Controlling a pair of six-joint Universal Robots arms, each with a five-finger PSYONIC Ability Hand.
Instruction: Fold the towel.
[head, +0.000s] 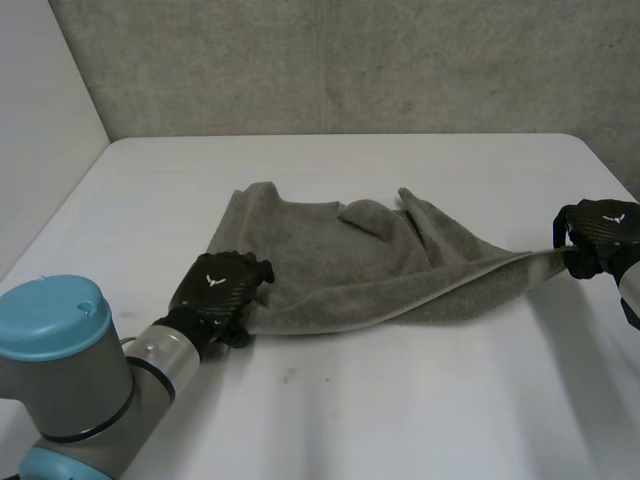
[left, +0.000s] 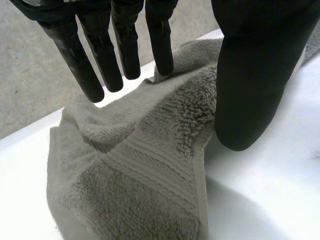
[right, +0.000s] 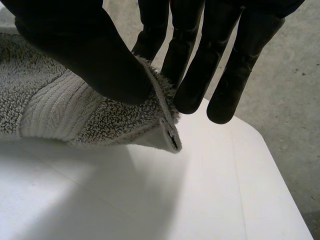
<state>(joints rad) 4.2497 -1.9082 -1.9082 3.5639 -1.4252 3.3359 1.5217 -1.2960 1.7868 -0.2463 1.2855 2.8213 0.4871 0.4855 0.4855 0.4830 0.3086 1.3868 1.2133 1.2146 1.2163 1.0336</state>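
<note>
A grey towel (head: 350, 260) lies crumpled across the middle of the white table (head: 400, 400), stretched out toward its right end. My left hand (head: 220, 290) rests at the towel's near left corner. In the left wrist view that hand (left: 250, 75) is open: straight fingers (left: 125, 45) touch the towel (left: 140, 165), and the thumb stands apart beside its hemmed edge. My right hand (head: 600, 235) holds the towel's right corner lifted off the table. In the right wrist view the hand's (right: 90, 55) thumb pinches that corner of the towel (right: 75, 110) against the fingers (right: 190, 75).
A grey wall (head: 350, 60) runs behind the table's far edge. The table's right edge (right: 280, 175) lies close beside my right hand, with floor (right: 300, 100) beyond it. Bare tabletop spreads in front of the towel.
</note>
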